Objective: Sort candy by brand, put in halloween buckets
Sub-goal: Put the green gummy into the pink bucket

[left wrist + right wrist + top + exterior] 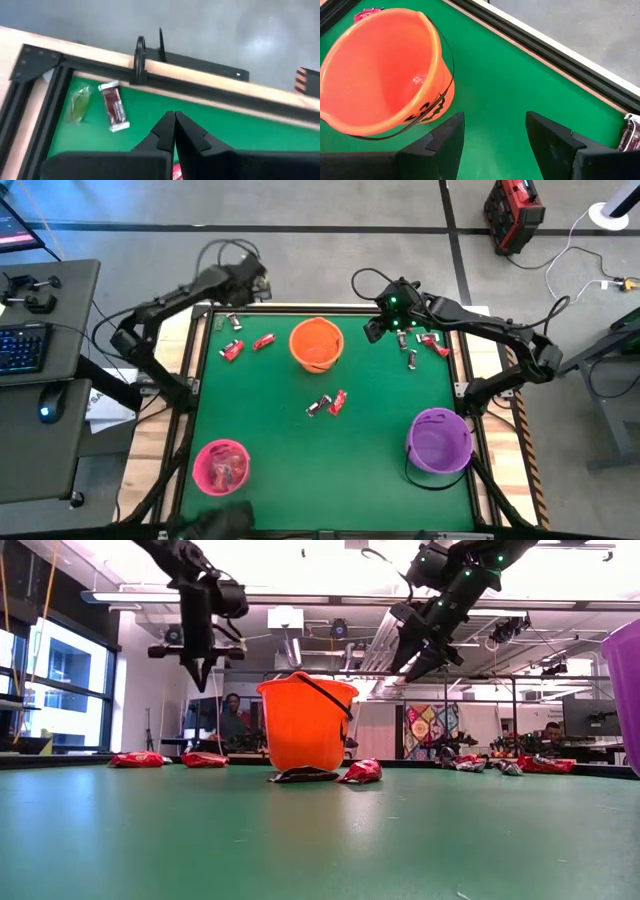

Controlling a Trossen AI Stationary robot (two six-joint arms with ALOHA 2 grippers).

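Right wrist view: orange bucket (380,70) beside parted right tool (495,132).

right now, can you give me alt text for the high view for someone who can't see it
Seen from above, a green table holds an orange bucket at the far middle, a pink bucket near left with candy inside, and a purple bucket near right. Wrapped candy lies loose mid-table and near both far corners. The left gripper and right gripper hover at the far edge.

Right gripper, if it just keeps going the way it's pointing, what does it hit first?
Probably bare green table. The right gripper is open, with mat showing between its fingers; the orange bucket sits off to one side, apparently out of line, though depth is unclear.
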